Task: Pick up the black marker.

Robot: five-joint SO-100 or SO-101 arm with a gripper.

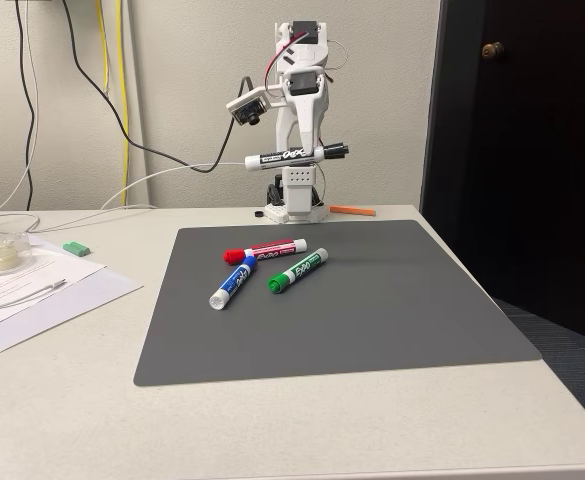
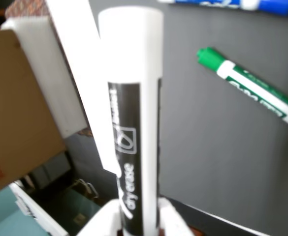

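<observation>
- Grey mat (image 1: 372, 320), nearest the fixed camera, lies well below the gripper (image 1: 302, 157).
- The gripper is clamped on the black marker (image 1: 290, 156), held level, lifted.
- The marker looks light, stiff and smooth; mid-barrel hold suits it.

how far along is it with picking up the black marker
Done: the black marker is off the mat, held level and high in the gripper. The red, blue and green markers lie untouched. Left: nothing obvious beyond holding it.
</observation>
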